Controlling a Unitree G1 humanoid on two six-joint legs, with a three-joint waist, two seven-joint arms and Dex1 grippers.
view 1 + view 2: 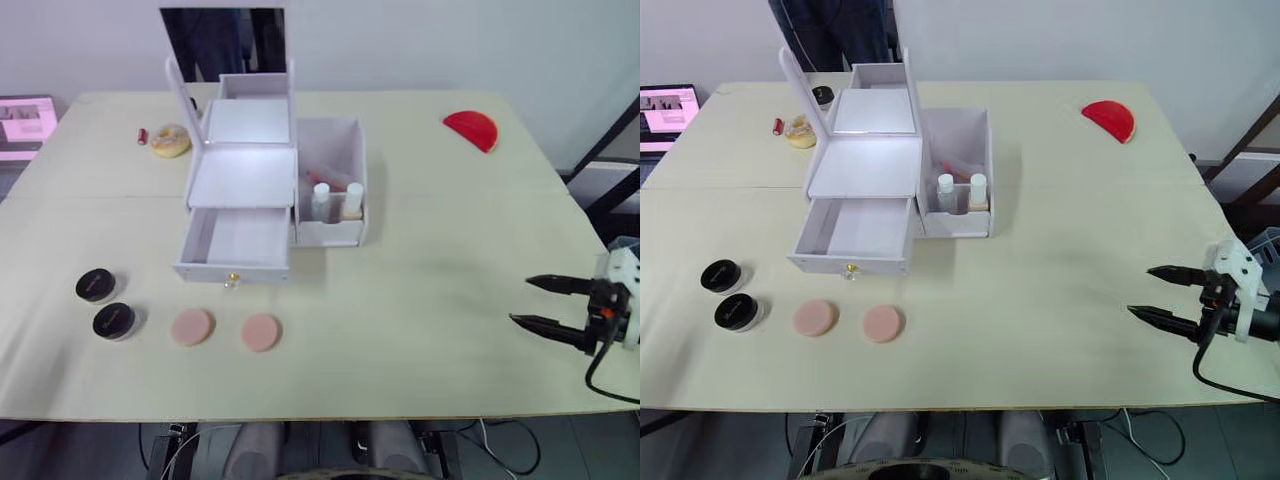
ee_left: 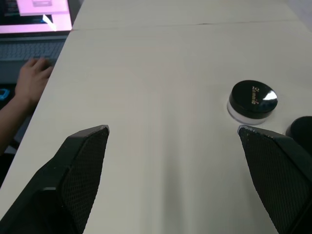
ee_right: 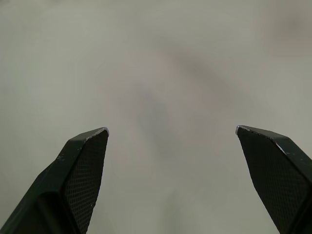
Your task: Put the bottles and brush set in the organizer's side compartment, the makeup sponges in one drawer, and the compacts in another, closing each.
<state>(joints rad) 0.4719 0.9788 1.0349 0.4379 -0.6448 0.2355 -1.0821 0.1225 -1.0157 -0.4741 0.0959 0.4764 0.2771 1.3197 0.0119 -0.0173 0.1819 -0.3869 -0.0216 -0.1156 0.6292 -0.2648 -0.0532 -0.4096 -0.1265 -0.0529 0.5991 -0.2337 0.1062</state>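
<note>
A white makeup organizer point(image 1: 243, 180) stands open toward the far edge of your desk point(image 1: 430, 300), with compacts and sponges laid out along the near edge.

Its mirrored lid is raised and its bottom drawer point(image 1: 237, 245) is pulled out, with nothing in it. The side compartment point(image 1: 332, 185) holds two small white-capped bottles point(image 1: 335, 202) upright at the front; something reddish lies behind them, too small to identify. Two black compacts point(image 1: 105, 303) sit close together near the front left corner, and two round pink makeup sponges point(image 1: 225, 329) lie side by side just to their right. A red half-round object point(image 1: 472, 129) rests near the far right corner. Your right gripper point(image 1: 540, 302) hovers at the right edge, fingers spread and holding nothing. Your left gripper point(image 2: 173, 131) is spread wide over bare desk beside the compacts, also holding nothing.
</note>
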